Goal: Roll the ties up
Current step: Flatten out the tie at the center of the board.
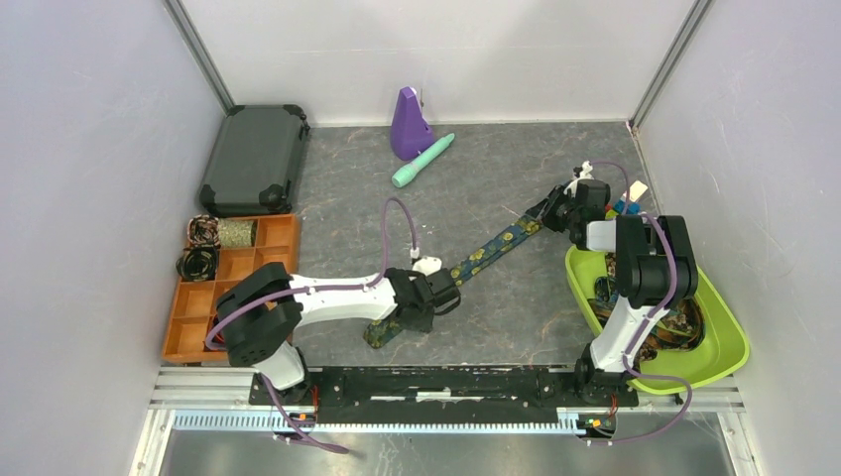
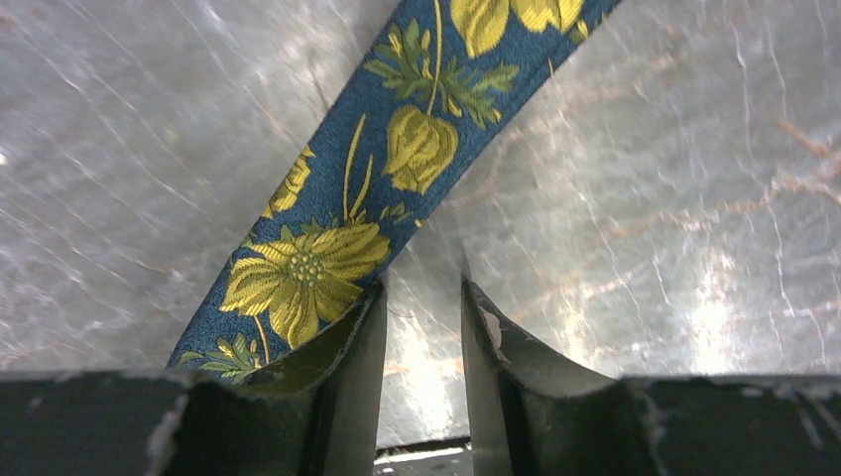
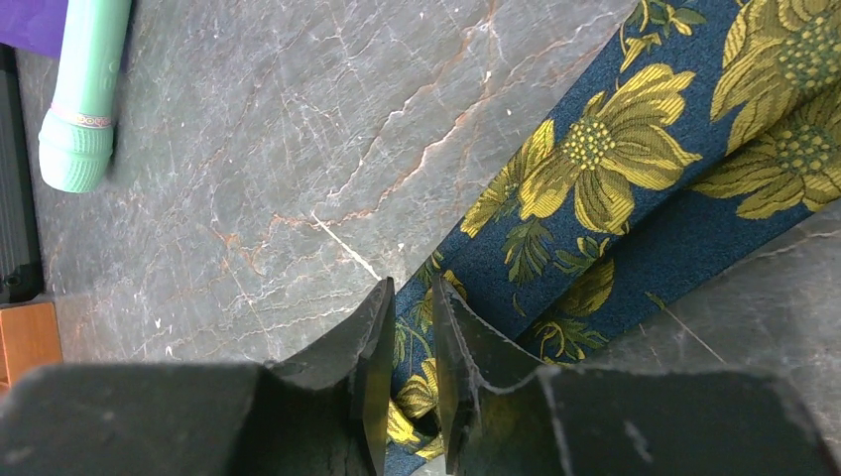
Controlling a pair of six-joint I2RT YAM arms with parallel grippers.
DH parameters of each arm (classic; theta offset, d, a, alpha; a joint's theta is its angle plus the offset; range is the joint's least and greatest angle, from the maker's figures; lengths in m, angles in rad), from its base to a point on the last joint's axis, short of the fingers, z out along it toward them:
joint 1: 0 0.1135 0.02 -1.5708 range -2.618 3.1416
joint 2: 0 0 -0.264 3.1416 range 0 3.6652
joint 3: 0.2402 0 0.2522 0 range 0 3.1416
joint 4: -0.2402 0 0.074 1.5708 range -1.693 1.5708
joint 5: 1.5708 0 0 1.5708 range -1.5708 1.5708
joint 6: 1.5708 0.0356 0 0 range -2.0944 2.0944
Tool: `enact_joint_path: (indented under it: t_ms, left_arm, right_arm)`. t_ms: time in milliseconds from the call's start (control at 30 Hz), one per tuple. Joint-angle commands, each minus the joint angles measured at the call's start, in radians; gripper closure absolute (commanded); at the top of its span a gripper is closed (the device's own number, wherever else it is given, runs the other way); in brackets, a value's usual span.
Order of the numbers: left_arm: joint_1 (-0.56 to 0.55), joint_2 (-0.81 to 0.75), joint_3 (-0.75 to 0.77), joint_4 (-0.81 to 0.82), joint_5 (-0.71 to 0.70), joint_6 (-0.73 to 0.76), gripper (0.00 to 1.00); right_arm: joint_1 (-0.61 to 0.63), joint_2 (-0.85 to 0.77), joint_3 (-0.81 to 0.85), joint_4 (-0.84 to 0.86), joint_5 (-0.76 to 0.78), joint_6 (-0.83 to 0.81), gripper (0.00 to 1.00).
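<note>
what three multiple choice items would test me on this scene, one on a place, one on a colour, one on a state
1. Where on the table does the teal cylinder lie?
a) at the near edge
b) at the far side, beside the purple object
c) in the middle

2. What colour are the flowers on the floral tie?
a) yellow
b) red
c) white

3. How does the floral tie lie?
a) rolled into a coil
b) stretched out as a long strip
c) tied in a knot

Answers:
1 b, since the top view shows the cylinder next to the purple object near the back wall.
2 a, since both wrist views show yellow blooms on dark blue.
3 b, since it runs diagonally across the table, uncoiled.
</note>
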Motion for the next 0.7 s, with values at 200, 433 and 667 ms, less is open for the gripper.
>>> enact_joint_path:
  t_ms: [200, 433, 667]
  left_arm:
    - [0.193, 0.060, -0.009, 0.047, -0.093, 0.302, 0.67]
    - [0.188, -0.143, -0.026, -0.065, 0.015, 0.291, 0.53]
    - [0.198, -0.509, -0.113, -0.223, -0.239, 0.127, 0.00]
  right_arm:
    - [-0.004, 0.017, -0.063, 0.013, 0.039, 0.052, 0.77]
    - [0.009, -0.088, 0.036, -0.104, 0.045, 0.012, 0.63]
    - [0.126, -0.270, 0.063, -0.230, 0.121, -0.041, 0.48]
